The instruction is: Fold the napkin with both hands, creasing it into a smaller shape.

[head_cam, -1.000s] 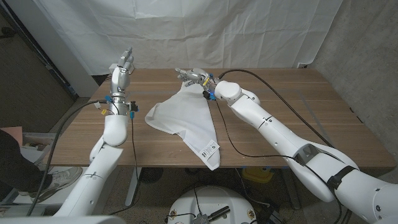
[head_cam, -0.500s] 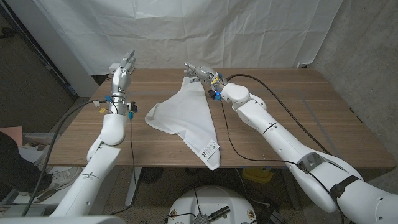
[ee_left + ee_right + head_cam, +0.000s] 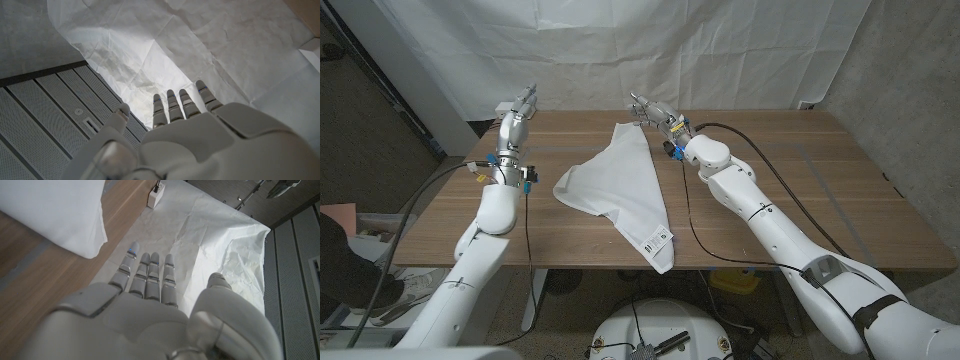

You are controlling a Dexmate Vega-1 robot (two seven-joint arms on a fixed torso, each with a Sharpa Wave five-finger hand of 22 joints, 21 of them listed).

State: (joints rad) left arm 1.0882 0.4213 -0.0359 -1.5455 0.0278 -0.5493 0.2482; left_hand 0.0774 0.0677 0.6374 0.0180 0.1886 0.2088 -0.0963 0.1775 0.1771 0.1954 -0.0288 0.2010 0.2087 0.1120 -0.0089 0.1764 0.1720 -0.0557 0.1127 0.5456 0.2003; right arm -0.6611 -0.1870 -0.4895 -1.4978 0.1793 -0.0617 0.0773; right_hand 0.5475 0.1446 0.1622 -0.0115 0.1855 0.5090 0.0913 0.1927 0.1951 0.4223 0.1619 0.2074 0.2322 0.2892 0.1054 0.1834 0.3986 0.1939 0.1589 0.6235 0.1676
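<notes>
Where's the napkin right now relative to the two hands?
In the head view the napkin lies on the table between the two arms, one corner hanging over the near edge. Its far corner points near the right hand; the left hand is raised well apart.
</notes>
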